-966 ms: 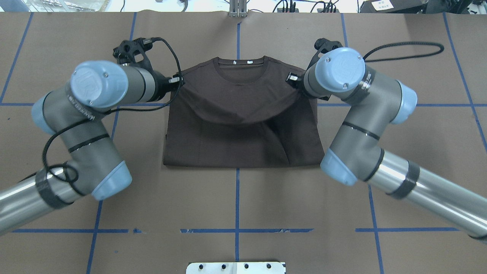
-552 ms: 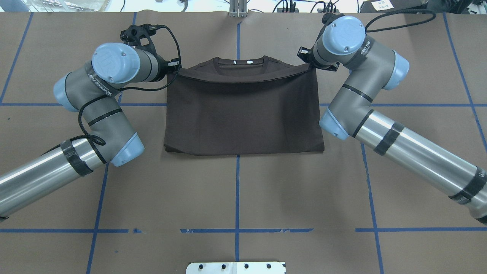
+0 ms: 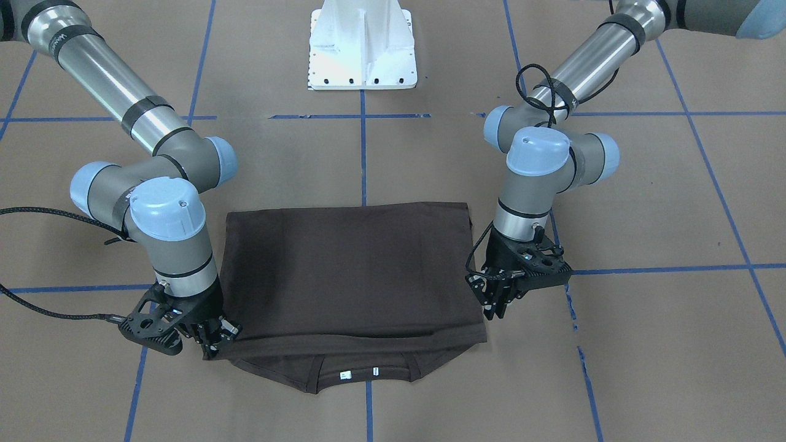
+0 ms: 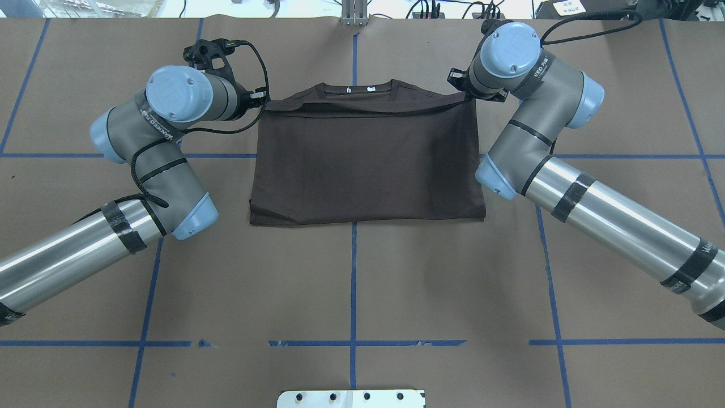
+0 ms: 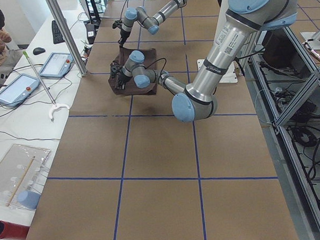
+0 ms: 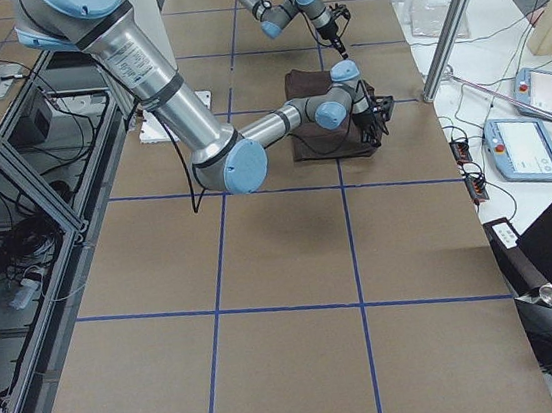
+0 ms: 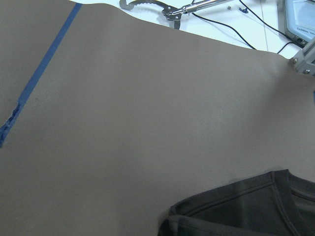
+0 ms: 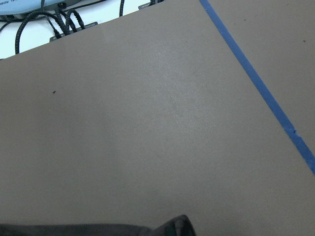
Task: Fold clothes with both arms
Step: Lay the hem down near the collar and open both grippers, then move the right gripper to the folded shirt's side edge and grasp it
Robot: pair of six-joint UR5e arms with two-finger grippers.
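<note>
The dark grey-brown T-shirt (image 4: 362, 164) lies on the brown table, folded in half, its lower part laid over the chest up to just below the collar (image 4: 357, 88) with its white tags. My left gripper (image 4: 261, 102) sits at the folded layer's far left corner and my right gripper (image 4: 463, 93) at its far right corner. The right one looks shut on its corner and the left one is opening, low over the table. In the front-facing view the left gripper (image 3: 493, 310) is at the shirt's (image 3: 350, 270) right edge and the right gripper (image 3: 215, 344) at its left corner. Both wrist views show mostly brown table and a little shirt cloth (image 7: 246, 216) (image 8: 98, 230), no fingers.
The white pedestal base (image 3: 362, 46) stands at the near table edge. Blue tape lines (image 4: 353, 283) cross the brown table cover. Cables and gear lie beyond the far edge (image 4: 430, 8). A metal post (image 5: 66, 34) and operators' tablets (image 5: 20, 86) stand at that side.
Both grippers have carried the shirt's lower edge away from the robot and down, up to the collar. The raised, sagging cloth now lies flat as a fold.
</note>
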